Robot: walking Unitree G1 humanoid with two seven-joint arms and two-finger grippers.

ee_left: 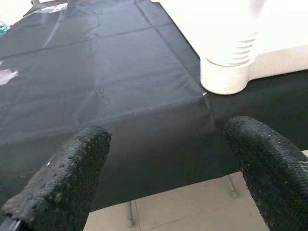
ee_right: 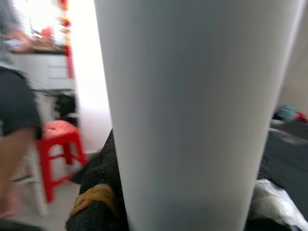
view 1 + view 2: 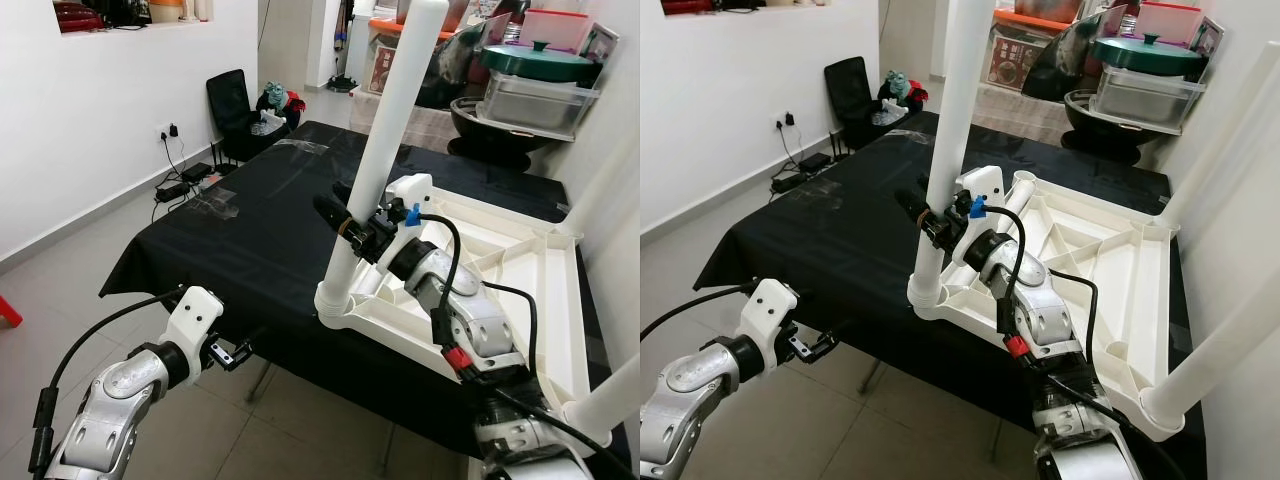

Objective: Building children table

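White plastic children's table (image 3: 500,250), upside down on black-covered work table (image 3: 230,240), legs skyward. Right gripper (image 3: 345,222) clamped around near-corner table leg (image 3: 385,150), socket at 6 o'clock. Left gripper (image 1: 163,168) spread open, empty, off the edge; socket at 1 o'clock.

Black folding chair (image 3: 232,110) against far white wall, toys on seat. Green-lidded pot (image 3: 537,62) atop clear plastic bin (image 3: 536,100). Red plastic stool (image 2: 55,147) beside a person's leg (image 2: 14,144).
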